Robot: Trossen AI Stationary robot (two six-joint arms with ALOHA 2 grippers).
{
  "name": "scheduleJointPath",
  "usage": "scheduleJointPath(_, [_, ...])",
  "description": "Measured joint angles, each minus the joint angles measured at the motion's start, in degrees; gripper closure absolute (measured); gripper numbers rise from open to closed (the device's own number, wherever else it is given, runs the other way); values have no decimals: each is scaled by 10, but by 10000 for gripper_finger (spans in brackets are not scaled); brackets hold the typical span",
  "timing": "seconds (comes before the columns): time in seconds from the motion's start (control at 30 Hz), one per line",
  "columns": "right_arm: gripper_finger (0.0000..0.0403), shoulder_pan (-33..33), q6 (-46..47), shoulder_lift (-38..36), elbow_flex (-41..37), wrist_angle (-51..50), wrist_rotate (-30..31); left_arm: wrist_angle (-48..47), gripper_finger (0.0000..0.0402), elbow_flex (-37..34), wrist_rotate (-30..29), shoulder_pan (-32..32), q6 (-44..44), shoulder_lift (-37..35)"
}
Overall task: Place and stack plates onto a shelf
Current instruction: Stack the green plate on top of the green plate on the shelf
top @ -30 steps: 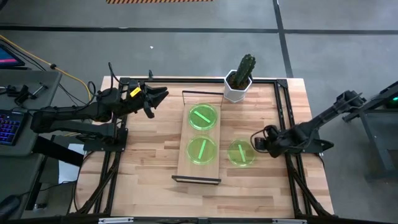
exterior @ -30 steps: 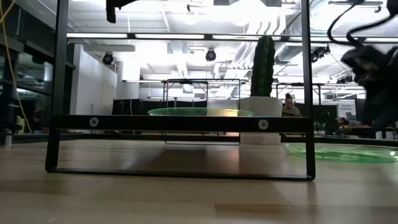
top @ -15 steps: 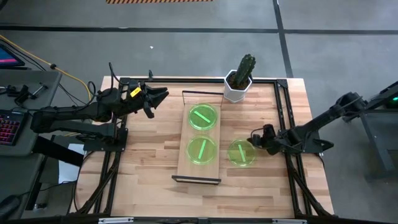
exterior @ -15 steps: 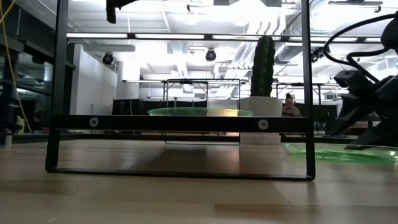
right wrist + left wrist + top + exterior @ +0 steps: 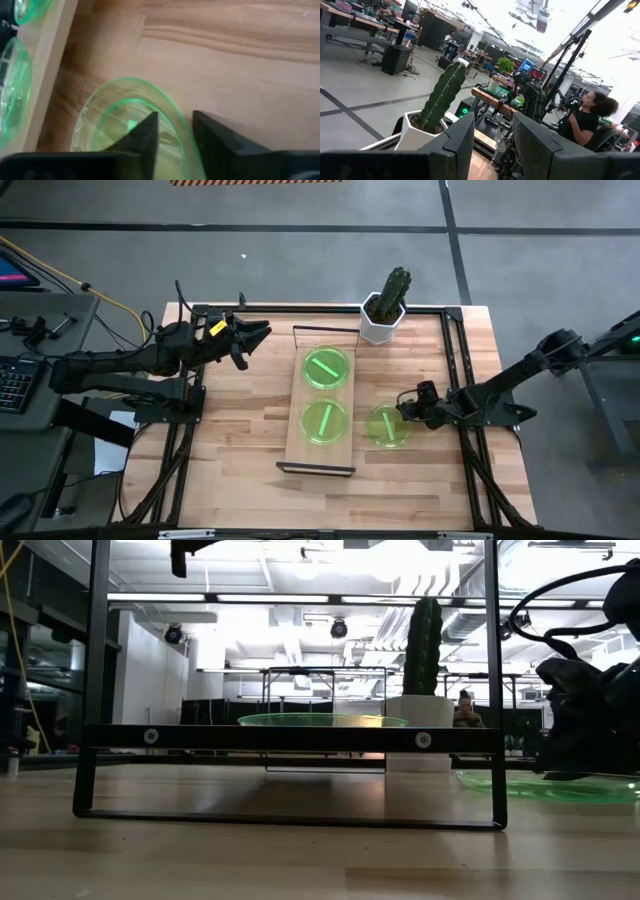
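Seen from above, a wooden table (image 5: pixel 240 430) held a narrow light-wood shelf (image 5: pixel 296 395) running away from the viewer. Two green plates sat on the shelf, a far plate (image 5: pixel 326 368) and a near plate (image 5: pixel 324 421), apart from each other. A third plate (image 5: pixel 385 426) lay on the tabletop just beside the shelf, on its right. A potted cactus (image 5: pixel 386 305) stood at the table's far edge.

The right gripper (image 5: pixel 409 407) was low at the third plate's right rim. In its wrist view, the two dark fingers (image 5: pixel 145 135) stood a little apart and straddled the plate's thin raised rim (image 5: pixel 170 107), one finger inside the dish and one outside (not yet clamped on it, as far as could be seen). From table height the gripper (image 5: pixel 585 710) hung dark just over that plate (image 5: pixel 545 783).

The left gripper (image 5: pixel 252 334) waited above the table's far left, holding nothing, its fingers (image 5: pixel 455 142) parted.

The step in hand looked like gripping the loose plate. To do it well, the fingers would likely need to close squarely on the rim, deep enough that the slick plastic did not slip, then lift level before carrying it over the shelf's edge and lowering it centred onto the near plate, letting go only once it rested.
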Motion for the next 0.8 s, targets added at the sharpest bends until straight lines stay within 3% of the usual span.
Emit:
scheduleJointPath(0.13, [387,0,-4,7,1,1,-5,0,275,0,0,0,0,0])
scheduleJointPath(0.4, [402,0,-5,-34,29,-17,-20,0,275,0,0,0,0,0])
scheduleJointPath(0.8, [402,1,-65,-172,35,-38,42,-1,275,0,0,0,0,0])
